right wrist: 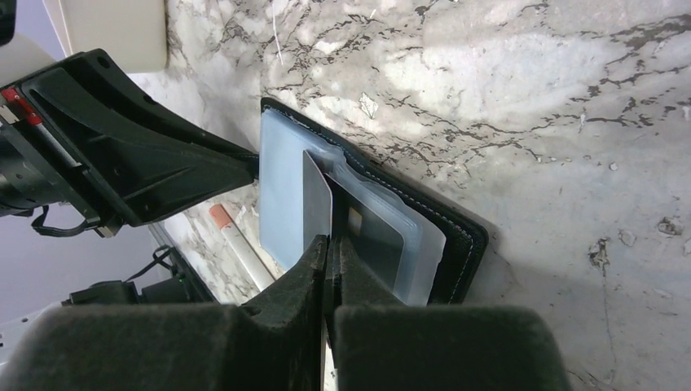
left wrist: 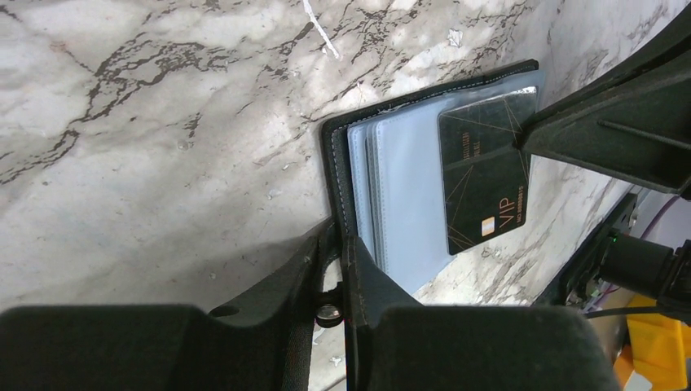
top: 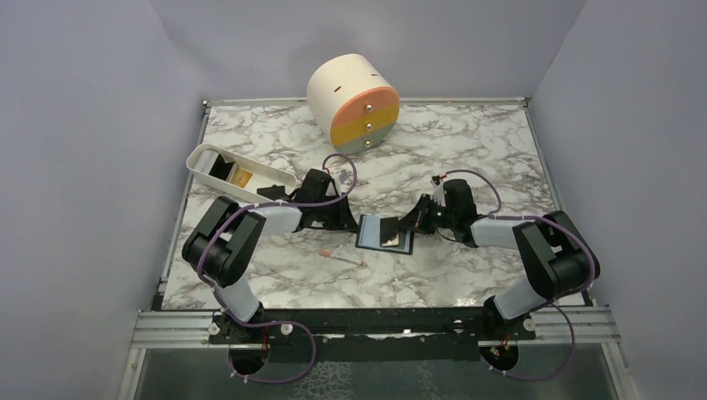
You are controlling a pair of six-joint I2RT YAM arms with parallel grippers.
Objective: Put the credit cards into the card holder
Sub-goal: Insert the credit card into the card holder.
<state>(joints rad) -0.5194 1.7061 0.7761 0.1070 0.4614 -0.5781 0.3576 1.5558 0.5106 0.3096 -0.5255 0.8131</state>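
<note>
The black bifold card holder with clear plastic sleeves [top: 373,232] lies open and flat on the grey-veined white marble worktop [top: 450,150], about midway between my two arms. A black plastic card with thin gold lines and the letters VIP [left wrist: 485,175] sits over the sleeves; whether it has entered a pocket I cannot tell. My right jaws are pressed together on that card, pinching one end, and in the right wrist view it stands edge-on between them. My left jaws pinch the stitched black edge of the holder's cover on the opposite side. Just beside the holder, toward my bases, lies a thin white stick with a pink end [top: 342,257]. Further left, an oblong white tray [top: 198,157] holds an orange-yellow card [top: 243,175]. Near the far edge stands a round cream drawer unit with pink, yellow and grey-green fronts [top: 354,100].
</note>
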